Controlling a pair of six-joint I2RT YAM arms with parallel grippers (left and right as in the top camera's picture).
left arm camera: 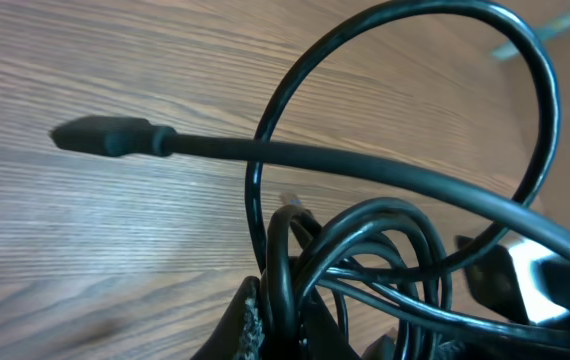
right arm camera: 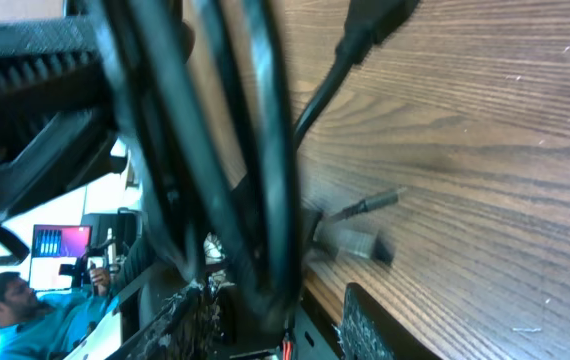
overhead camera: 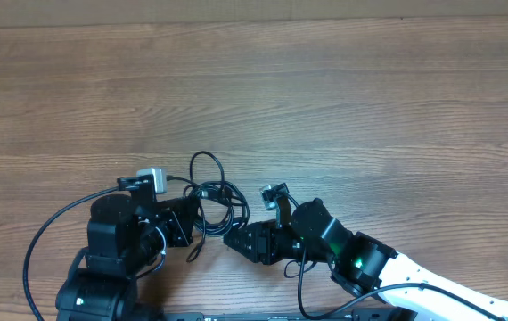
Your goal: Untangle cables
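Presently separating, I judge: left gripper (overhead camera: 196, 217) clamps the cables (overhead camera: 221, 192) at nine o'clock; right gripper (overhead camera: 232, 239) gapes, should seize one strand.

Soft even overhead light; cables (right arm camera: 265, 150) badly blurred in right wrist view.

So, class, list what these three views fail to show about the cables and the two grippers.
Overhead: which strand of the cables crosses over which; too small, partly covered by the left gripper.
Left wrist: where their loops end; cut off by the bottom and right edges.
Right wrist: whether the right gripper jaws are open; cables blurred against the lens.
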